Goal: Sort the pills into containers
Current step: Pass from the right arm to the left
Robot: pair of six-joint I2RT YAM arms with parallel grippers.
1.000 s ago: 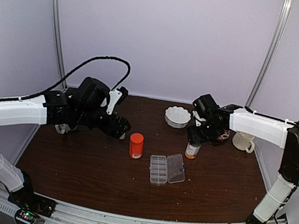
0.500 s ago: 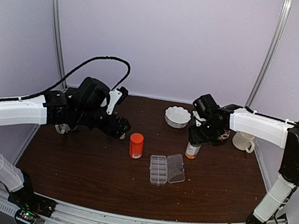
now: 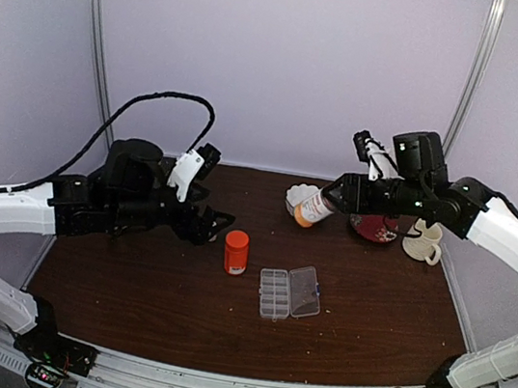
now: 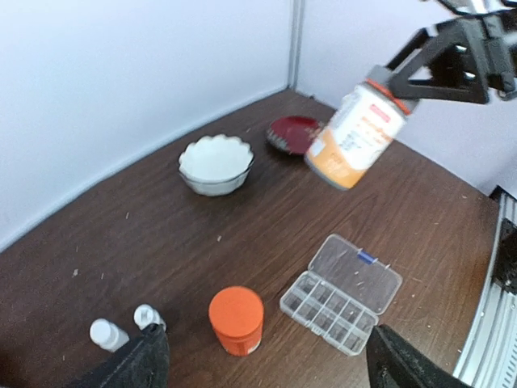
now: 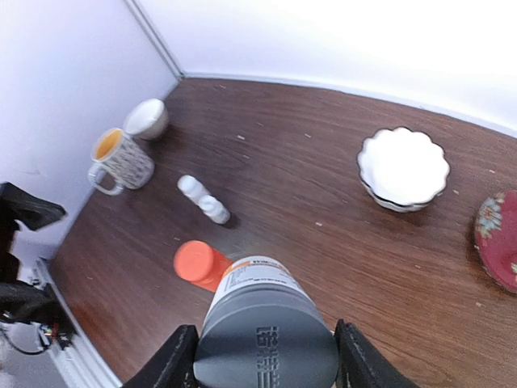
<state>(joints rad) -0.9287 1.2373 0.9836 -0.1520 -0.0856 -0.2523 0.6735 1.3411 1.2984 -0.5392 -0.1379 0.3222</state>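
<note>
Wide brown desk [image 3: 129,282], both arms up over it. The right arm [image 3: 516,237] reaches in high, and its jaws pinch the grey cap of an amber bottle [image 3: 313,208], which hangs tilted in the air near the white bowl [image 3: 305,199]. The left arm [image 3: 4,205] hovers opposite with its jaws spread wide on nothing. The organizer box [image 3: 289,293] lies mid-desk with its lid open flat, just right of the orange bottle [image 3: 236,252] and well apart from the lifted one. I can't make out pills in its cells or loose on the desk, so they're likely inside the capped bottle. This looks like the fetching step. Next, probably, the left jaws grip the bottle's body so the cap can twist off.
</note>
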